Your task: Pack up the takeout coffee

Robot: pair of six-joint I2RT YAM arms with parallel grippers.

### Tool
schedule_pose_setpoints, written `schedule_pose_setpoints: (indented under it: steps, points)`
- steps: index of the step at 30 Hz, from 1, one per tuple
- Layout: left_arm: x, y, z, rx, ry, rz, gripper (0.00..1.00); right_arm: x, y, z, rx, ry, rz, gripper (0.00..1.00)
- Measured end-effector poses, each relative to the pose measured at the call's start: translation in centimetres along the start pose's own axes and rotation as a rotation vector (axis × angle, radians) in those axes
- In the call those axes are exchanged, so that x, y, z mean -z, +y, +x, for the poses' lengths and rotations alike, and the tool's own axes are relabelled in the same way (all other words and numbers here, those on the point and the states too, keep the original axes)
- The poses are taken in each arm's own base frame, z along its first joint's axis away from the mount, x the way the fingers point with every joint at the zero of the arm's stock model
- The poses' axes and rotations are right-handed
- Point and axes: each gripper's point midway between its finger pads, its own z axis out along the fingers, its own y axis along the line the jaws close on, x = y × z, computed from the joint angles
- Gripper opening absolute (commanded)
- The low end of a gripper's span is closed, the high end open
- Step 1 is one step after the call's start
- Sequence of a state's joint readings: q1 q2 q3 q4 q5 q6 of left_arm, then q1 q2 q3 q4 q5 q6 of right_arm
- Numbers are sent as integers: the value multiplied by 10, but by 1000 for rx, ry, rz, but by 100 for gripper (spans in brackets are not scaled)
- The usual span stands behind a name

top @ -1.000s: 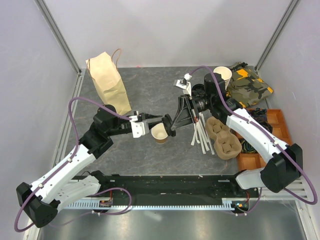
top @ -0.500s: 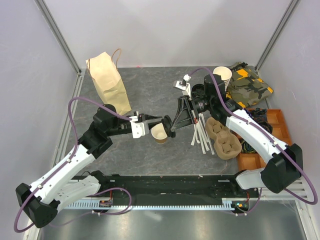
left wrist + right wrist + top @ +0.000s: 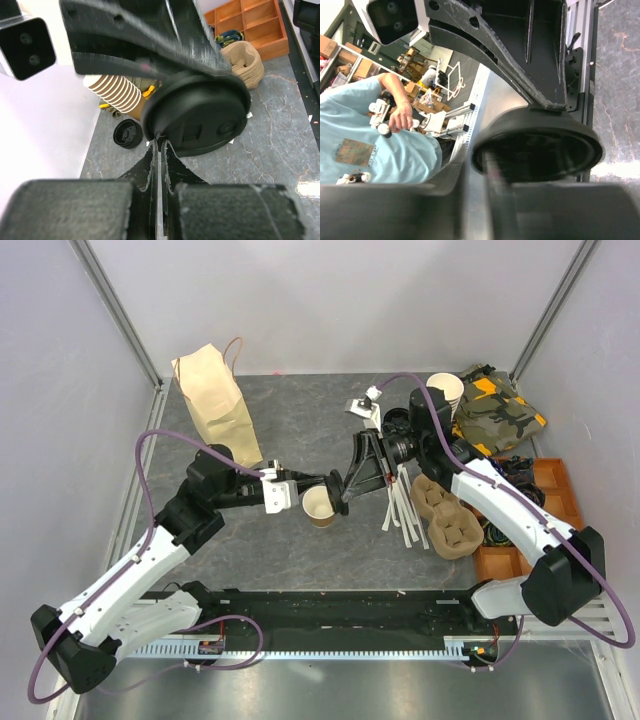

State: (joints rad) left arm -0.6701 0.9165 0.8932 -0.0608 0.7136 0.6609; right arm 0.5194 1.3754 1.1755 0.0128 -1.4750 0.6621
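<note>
Top external, cup (image 3: pixel 319 507) beside left jaws pressed together at lid (image 3: pixel 197 117) rim, right jaws unclear.

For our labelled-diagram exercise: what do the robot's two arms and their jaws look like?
The left arm and right arm match: white tubular links, bulky black joints, a purple cable looping along each. The jaws are matte black, long and tapering.

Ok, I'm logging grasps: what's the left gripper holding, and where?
The black lid, pinched at its rim by the shut left gripper; the right gripper flanks it too.
</note>
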Motion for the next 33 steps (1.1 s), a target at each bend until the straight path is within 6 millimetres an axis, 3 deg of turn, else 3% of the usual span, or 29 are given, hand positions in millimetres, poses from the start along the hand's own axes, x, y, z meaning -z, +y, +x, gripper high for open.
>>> schedule_pose_setpoints:
  steps: [2, 7, 14, 19, 25, 29, 33]
  points:
    - [1, -1, 0, 8, 8, 5, 2, 1, 1, -4, -5, -5, -2, 62]
    - [4, -2, 7, 65, 79, 19, 2, 17, -10, -24, -13, -62, 25, 73]
    - [1, 17, 27, 261, 282, -4, 2, 87, -65, -66, -106, -297, 214, 79]
    - [-10, 24, 57, 432, 496, 6, 2, 127, -114, -101, -31, -381, 561, 82]
    - [-5, -6, 110, 676, 801, 64, 2, 154, -150, -63, -62, -300, 835, 87]
    - [1, -14, 127, 782, 951, 62, 2, 165, -167, -34, -96, -241, 940, 98]
    - [2, -13, 140, 839, 1059, 38, 2, 172, -173, -8, -116, -203, 1009, 98]
